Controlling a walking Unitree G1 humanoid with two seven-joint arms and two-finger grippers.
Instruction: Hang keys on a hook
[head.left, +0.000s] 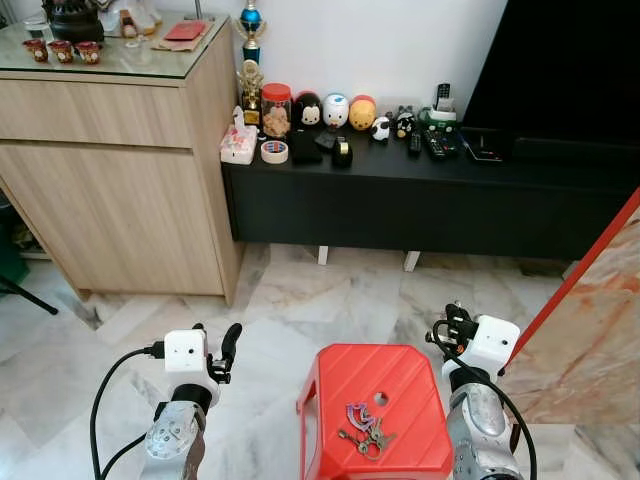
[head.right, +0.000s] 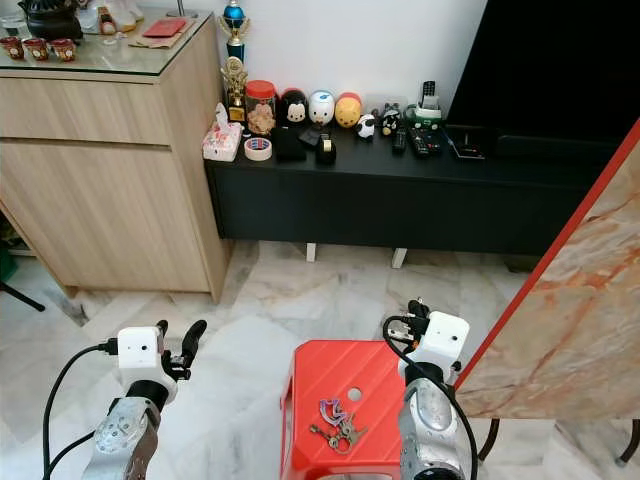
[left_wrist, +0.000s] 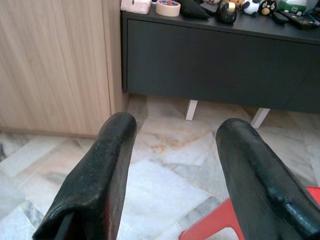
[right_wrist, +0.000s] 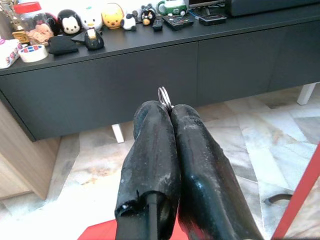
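While the metal keys (head.left: 366, 430) are lying in a tangled bunch on the glossy red plastic stool (head.left: 330, 385), the right gripper (right_wrist: 168, 107) is pinching a thin steel ring (right_wrist: 164, 96) between closed fingers, and the left gripper (left_wrist: 175, 140) is hovering spread wide over veined marble floor (head.left: 290, 300).

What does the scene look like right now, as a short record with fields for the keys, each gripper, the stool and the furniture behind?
keys: a bunch lying on top of the red stool, near its front edge
right gripper: raised beside the stool, jaws shut on a small metal ring
left gripper: raised over the marble floor, jaws open, holding nothing
furniture behind: low black cabinet with toy figures, a roll of tape and remotes on top; wooden cabinet beside it
hook: none can be made out
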